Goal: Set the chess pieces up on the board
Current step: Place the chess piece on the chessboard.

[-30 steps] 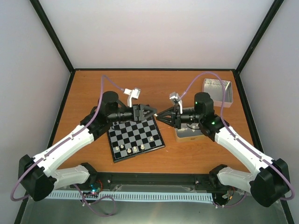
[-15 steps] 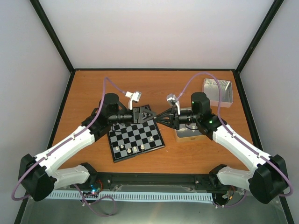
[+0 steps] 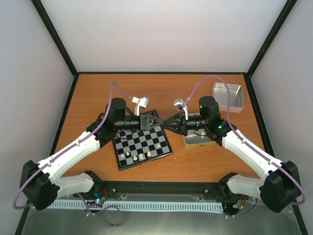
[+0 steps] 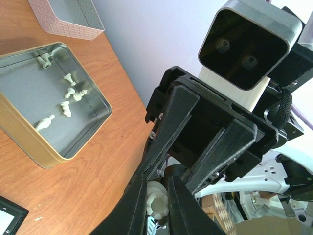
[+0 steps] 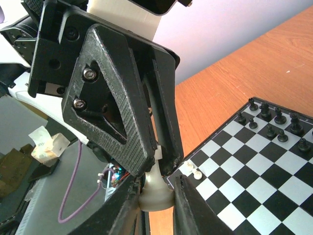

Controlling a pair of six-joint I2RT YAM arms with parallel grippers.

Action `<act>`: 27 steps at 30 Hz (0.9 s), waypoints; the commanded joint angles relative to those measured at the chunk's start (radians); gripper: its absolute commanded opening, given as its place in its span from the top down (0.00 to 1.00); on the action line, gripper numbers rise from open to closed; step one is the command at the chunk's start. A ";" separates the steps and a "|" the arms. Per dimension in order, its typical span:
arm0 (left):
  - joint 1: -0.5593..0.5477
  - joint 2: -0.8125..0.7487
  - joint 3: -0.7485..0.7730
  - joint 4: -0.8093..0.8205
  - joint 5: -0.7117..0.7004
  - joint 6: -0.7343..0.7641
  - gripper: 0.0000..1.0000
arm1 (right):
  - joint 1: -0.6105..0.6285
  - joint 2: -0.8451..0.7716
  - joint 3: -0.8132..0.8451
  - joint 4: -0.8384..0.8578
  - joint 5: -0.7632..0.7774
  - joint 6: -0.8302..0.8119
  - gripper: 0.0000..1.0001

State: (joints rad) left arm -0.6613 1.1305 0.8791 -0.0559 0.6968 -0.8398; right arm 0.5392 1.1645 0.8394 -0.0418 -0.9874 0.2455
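The left claw (image 3: 160, 122) has just snapped together. A second ago its fingers were apart. Now it pinches the top of 1 white piece (image 5: 155, 195), up in the air near the far corner of the board (image 3: 144, 142). The right claw (image 3: 167, 123) is clamped on the bottom of the same piece, so 2 claws grip it at once. I think this is a pass, and next the right claw should let go. More white pieces wait in the tin (image 4: 22, 139).

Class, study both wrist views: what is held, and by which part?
One cream-white chess piece, gripped at both ends: the right gripper clamps its wide base, the left gripper pinches its narrow top.
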 commanded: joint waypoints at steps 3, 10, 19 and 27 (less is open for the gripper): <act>-0.003 -0.012 0.012 -0.060 -0.070 0.065 0.95 | 0.008 -0.013 0.015 -0.018 0.031 -0.033 0.49; -0.002 -0.087 0.012 -0.381 -0.395 0.200 0.95 | 0.007 -0.054 -0.034 -0.025 0.149 -0.015 0.35; -0.035 -0.333 -0.204 -0.679 -0.701 0.079 0.97 | 0.007 0.011 -0.063 0.050 0.286 0.078 0.34; -0.350 -0.252 -0.188 -0.939 -1.019 -0.326 0.99 | 0.007 0.063 -0.054 0.080 0.326 0.112 0.34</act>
State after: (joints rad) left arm -0.9115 0.8032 0.6491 -0.8196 -0.1188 -0.9276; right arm 0.5404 1.2198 0.7860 -0.0059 -0.6983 0.3336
